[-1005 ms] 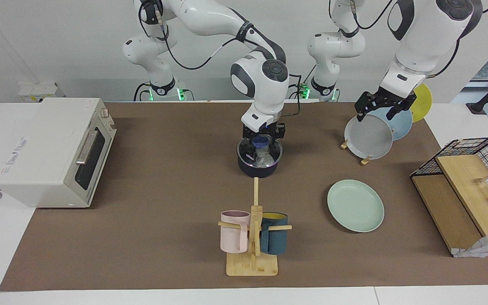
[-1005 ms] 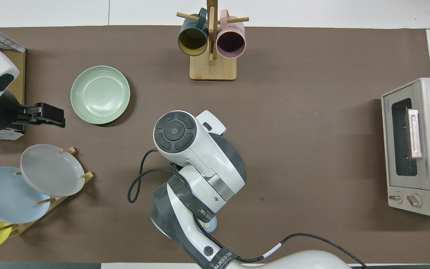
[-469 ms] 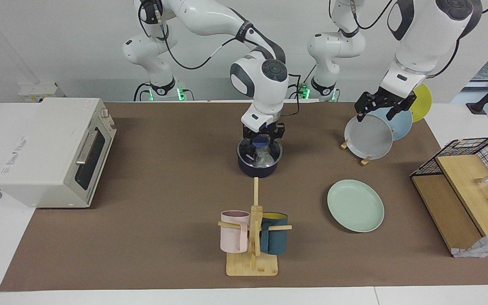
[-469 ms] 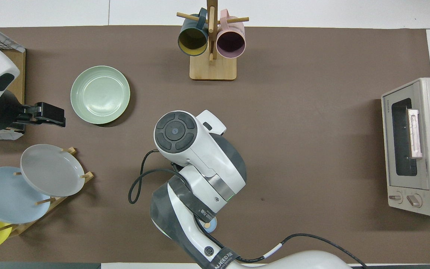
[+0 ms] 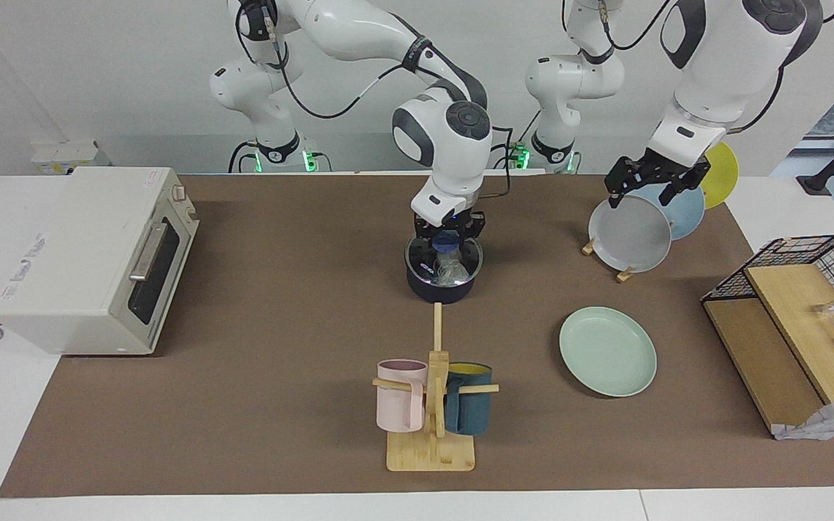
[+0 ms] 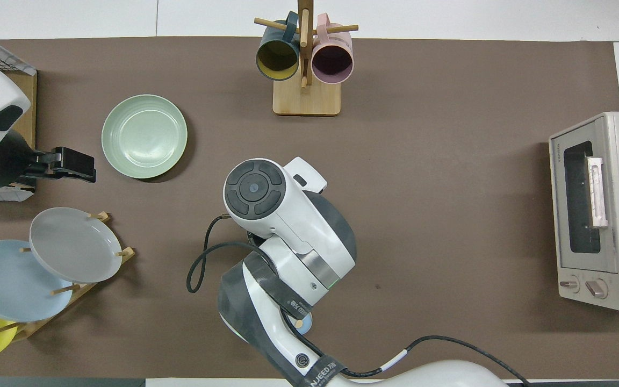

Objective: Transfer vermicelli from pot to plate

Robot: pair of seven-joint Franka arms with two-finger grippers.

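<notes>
The pot point(image 5: 441, 284), dark navy, stands mid-table; in the overhead view my right arm covers it. Pale vermicelli point(image 5: 450, 269) lies inside it. My right gripper point(image 5: 447, 244) reaches straight down to the glass lid on the pot, shut on the lid's blue knob, with the clear lid below its black fingertips. The mint-green plate point(image 5: 607, 352) point(image 6: 144, 136) lies empty, farther from the robots than the pot and toward the left arm's end. My left gripper point(image 5: 650, 185) point(image 6: 76, 164) waits open in the air over the plate rack.
A rack point(image 5: 627, 273) holds grey, light blue and yellow plates near the left arm's base. A mug tree point(image 5: 431, 405) with a pink and a teal mug stands farther out than the pot. A toaster oven point(image 5: 91, 257) sits at the right arm's end. A wire basket with wooden boards point(image 5: 793, 311) sits at the left arm's end.
My right gripper has closed on the pot's lid knob, and its arm has stayed in place. The left arm has barely moved.
</notes>
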